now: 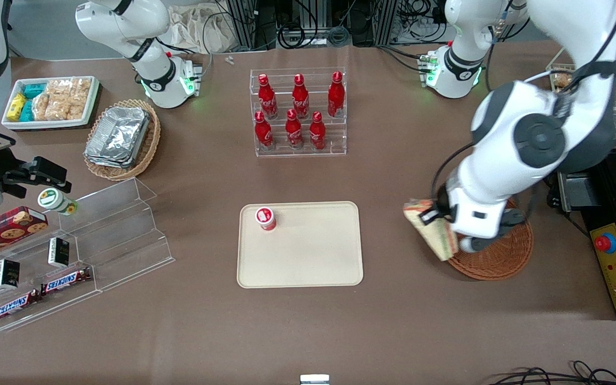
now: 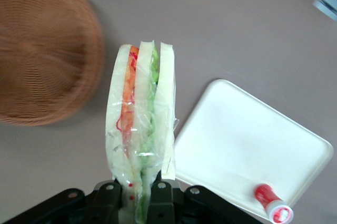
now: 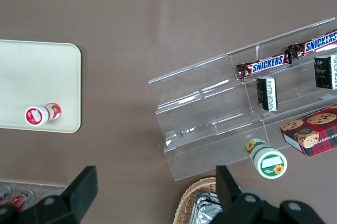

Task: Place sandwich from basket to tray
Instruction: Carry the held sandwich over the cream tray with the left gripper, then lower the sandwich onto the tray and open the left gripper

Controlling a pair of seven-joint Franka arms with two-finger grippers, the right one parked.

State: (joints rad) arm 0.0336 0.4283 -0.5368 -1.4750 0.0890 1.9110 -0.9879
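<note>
My left gripper [image 1: 436,219] is shut on the sandwich [image 1: 432,230], a wrapped wedge of pale bread with orange and green filling, and holds it in the air at the basket's edge nearest the tray. In the left wrist view the sandwich [image 2: 141,124] stands between the gripper's [image 2: 136,195] fingers. The round reddish-brown wicker basket [image 1: 500,259] lies under the arm and shows empty in the left wrist view [image 2: 42,55]. The flat beige tray [image 1: 308,256] lies on the table toward the parked arm from the basket and also shows in the left wrist view [image 2: 237,145].
A small red bottle with a white cap [image 1: 266,218] stands on the tray's corner farther from the front camera. A clear rack of red cola bottles [image 1: 298,112] stands farther back. Toward the parked arm's end stand an oval basket of foil containers [image 1: 121,138], a clear stepped shelf [image 1: 72,251] and a white snack bin [image 1: 51,101].
</note>
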